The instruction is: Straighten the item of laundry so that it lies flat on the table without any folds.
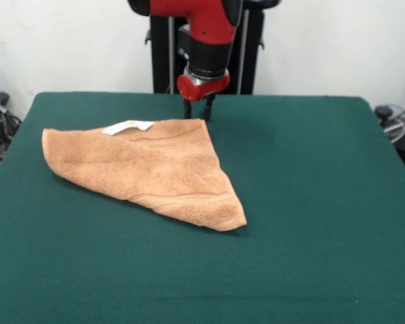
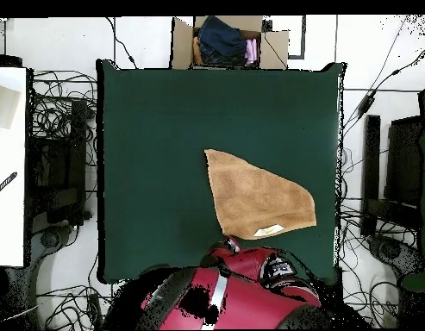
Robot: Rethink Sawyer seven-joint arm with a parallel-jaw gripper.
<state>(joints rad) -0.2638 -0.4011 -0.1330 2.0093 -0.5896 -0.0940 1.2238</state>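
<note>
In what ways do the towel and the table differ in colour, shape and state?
The towel is orange-tan; the table is dark green. The towel lies folded into a rough triangle; the table is a wide rectangle. The towel covers only a small part of the table. Both look soft and matte.

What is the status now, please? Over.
Gripper down at towel's far corner, jaws open. Towel folded into triangle, not flat. Table otherwise unobstructed.
</note>
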